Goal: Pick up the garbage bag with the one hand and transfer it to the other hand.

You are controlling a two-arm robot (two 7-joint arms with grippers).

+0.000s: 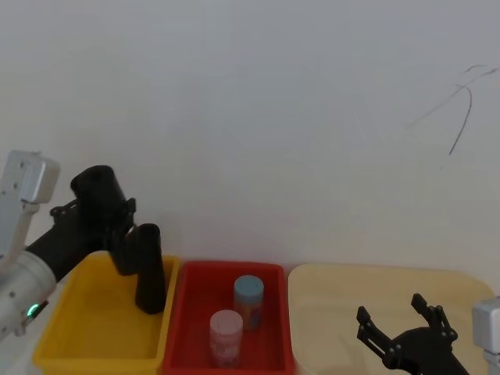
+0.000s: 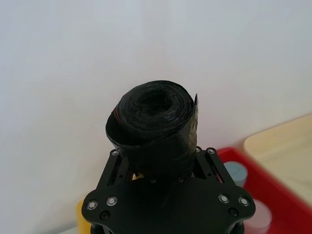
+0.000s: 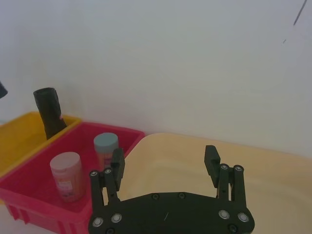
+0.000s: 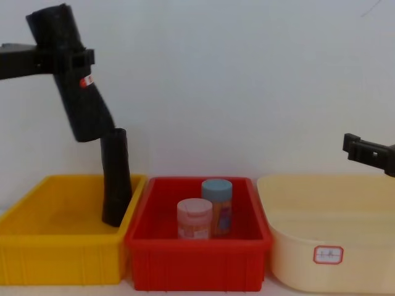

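Note:
The garbage bag [image 4: 77,92], a thick black roll with a small red-and-white label, hangs tilted in the air above the yellow bin [image 4: 55,253]. My left gripper [image 4: 62,61] is shut on its upper part; in the head view the gripper [image 1: 109,215] clamps the roll [image 1: 98,191] over the bin's back edge. In the left wrist view the roll's coiled end [image 2: 153,122] stands out between the fingers [image 2: 117,168]. My right gripper [image 1: 398,316] is open and holds nothing, low over the beige tub [image 1: 344,289] and well apart from the bag. It also appears as the right gripper [image 3: 165,163].
A second black roll [image 4: 116,179] leans upright in the yellow bin's right corner, just below the held bag. The red bin [image 4: 197,259] in the middle holds a pink-lidded jar [image 4: 194,217] and a blue-lidded jar [image 4: 217,203]. A white wall stands close behind.

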